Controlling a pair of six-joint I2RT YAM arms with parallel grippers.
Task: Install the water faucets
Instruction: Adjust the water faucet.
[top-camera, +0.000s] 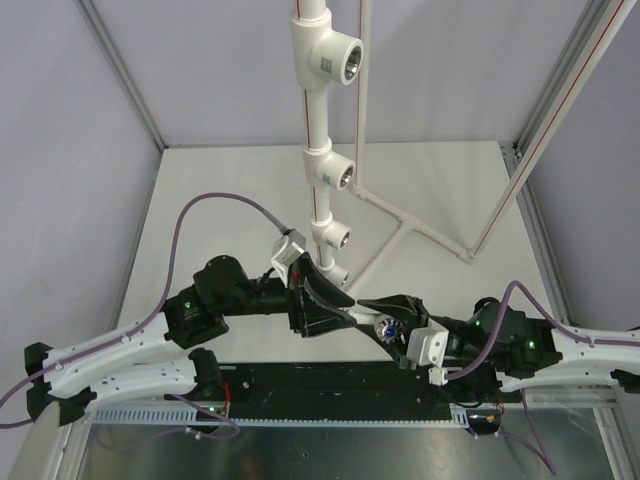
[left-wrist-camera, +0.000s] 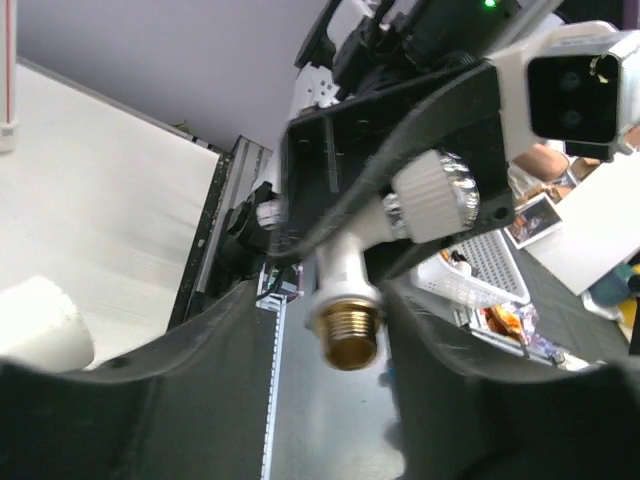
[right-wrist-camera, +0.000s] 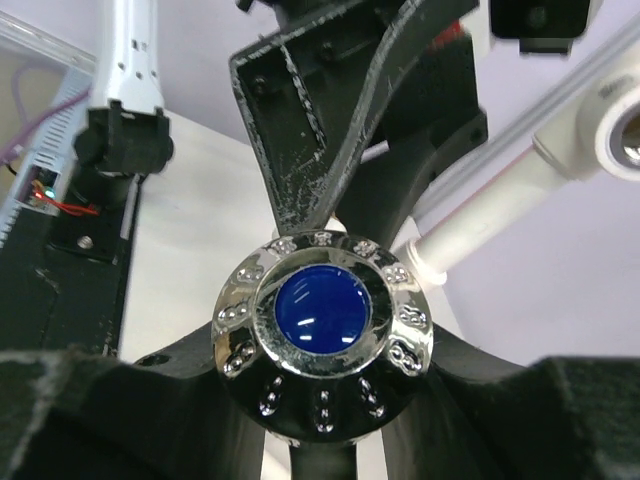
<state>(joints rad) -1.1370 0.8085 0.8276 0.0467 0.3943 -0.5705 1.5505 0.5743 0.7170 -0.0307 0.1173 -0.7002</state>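
Top external view puts the faucet (top-camera: 385, 329) toward 5 o'clock from the middle of the frame. It sits in the right gripper (top-camera: 375, 322), whose jaws are closed on the white body below the knob. In the right wrist view the blue-centred knob cap (right-wrist-camera: 322, 312) faces the lens, shiny and studded.

The left gripper (top-camera: 348, 306) is just beside the faucet, at 10 o'clock. In the left wrist view its jaws stand apart, one on each side of the brass threaded end (left-wrist-camera: 345, 335). A gap shows on one side, so we judge that they do not clamp it.

Farther, toward 12 o'clock, the pipe frame (top-camera: 318, 190) rises. Its nearest tee socket (top-camera: 336, 272) is just beyond the left gripper.

We judge the faucet to be light and stiff, but its plastic is smooth and the chrome cap is slippery. The knob probably turns by itself, so a grip there would spin only the knob. We would take hold of the white body and keep the brass thread free and straight to the socket, because a tilted start could cross the thread.
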